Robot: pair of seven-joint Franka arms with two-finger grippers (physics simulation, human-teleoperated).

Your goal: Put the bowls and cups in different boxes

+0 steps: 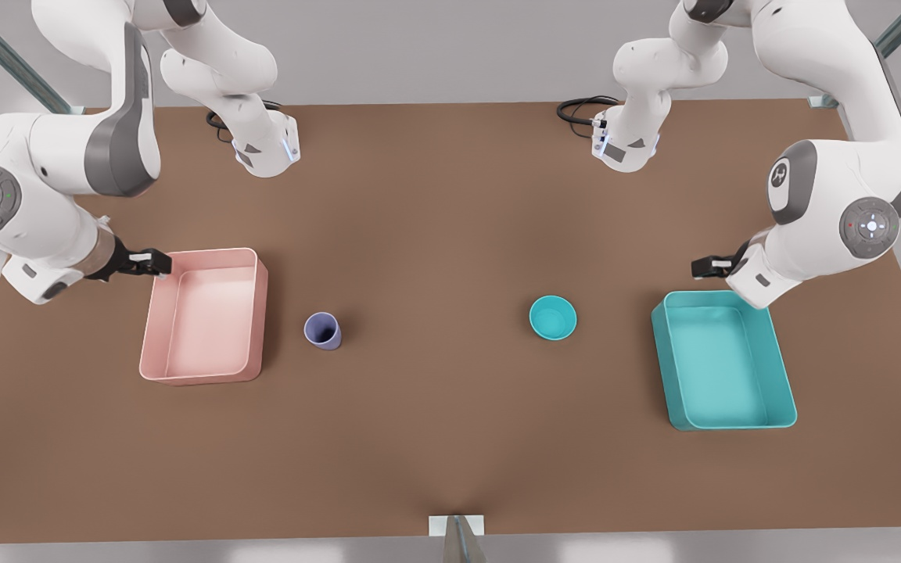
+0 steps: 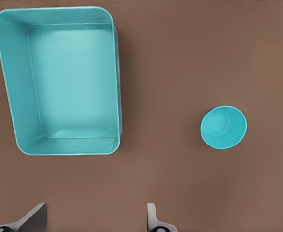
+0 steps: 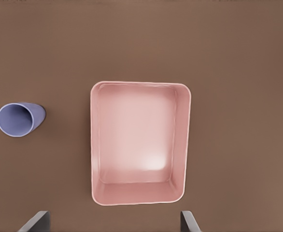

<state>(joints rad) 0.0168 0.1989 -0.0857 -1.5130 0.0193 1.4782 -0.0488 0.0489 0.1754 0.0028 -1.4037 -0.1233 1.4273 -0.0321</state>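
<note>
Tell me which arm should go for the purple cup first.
The right arm, likely. Its open gripper hovers by the pink box, with the purple cup just beyond that box. The left gripper, open too, hangs near the teal box and teal bowl.

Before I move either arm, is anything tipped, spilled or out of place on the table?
Nothing stands out. The cup and bowl stand upright on the table, apart from both boxes. The pink box and teal box sit flat and empty. The left gripper and right gripper hang open above the boxes' far ends.
</note>
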